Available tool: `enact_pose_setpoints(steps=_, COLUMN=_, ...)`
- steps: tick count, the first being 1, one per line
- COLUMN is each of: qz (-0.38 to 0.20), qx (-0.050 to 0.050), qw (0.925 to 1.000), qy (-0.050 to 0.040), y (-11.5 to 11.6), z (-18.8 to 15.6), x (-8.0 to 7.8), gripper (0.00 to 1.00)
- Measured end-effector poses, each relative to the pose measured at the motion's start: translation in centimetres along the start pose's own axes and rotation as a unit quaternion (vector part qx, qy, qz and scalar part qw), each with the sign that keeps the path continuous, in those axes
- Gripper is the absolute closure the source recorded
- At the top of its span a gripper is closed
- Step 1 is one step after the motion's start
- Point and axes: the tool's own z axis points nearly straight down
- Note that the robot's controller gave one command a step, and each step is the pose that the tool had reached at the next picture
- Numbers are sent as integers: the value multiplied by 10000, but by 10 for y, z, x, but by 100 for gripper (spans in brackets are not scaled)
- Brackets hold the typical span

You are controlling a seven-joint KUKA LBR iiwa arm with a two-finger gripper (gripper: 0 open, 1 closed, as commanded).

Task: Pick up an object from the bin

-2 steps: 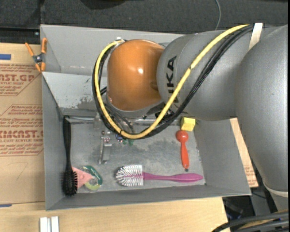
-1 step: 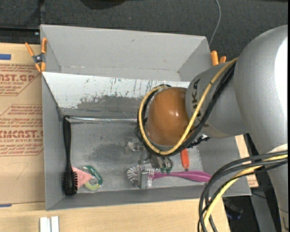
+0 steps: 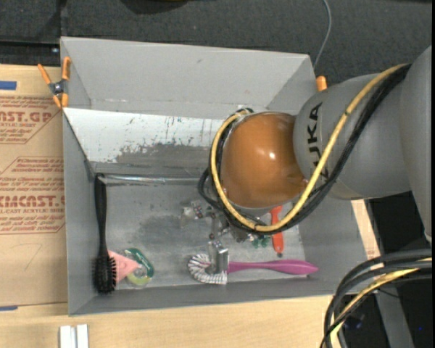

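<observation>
Nothing picked yet. Gripper [image 3: 219, 258] low at the brush's [image 3: 275, 268] striped head, near middle; width impossible to tell. Left: grasping, lifting out of bin [image 3: 167, 78].

**A robotics lab bench, seen from above**
You are looking at a test rig. A grey metal bin [image 3: 188, 71] sits on a pale wooden benchtop [image 3: 203, 328], with dark carpet [image 3: 239, 13] beyond. A grey industrial arm [image 3: 377, 143] lettered KUKA, looped in yellow and black cables [image 3: 216, 158], reaches in.
</observation>
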Motion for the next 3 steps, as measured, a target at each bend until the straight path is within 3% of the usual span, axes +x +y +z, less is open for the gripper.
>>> enact_pose_setpoints(steps=1, qz=1907, qx=34, qw=9815, qy=134, y=-74, z=38, x=31, gripper=0)
enact_pose_setpoints(steps=2, qz=1208, qx=-2, qw=9927, qy=-7, y=-50, z=67, x=26, gripper=0)
enact_pose_setpoints(steps=3, qz=1405, qx=18, qw=9901, qy=77, y=-44, z=67, x=27, gripper=100)
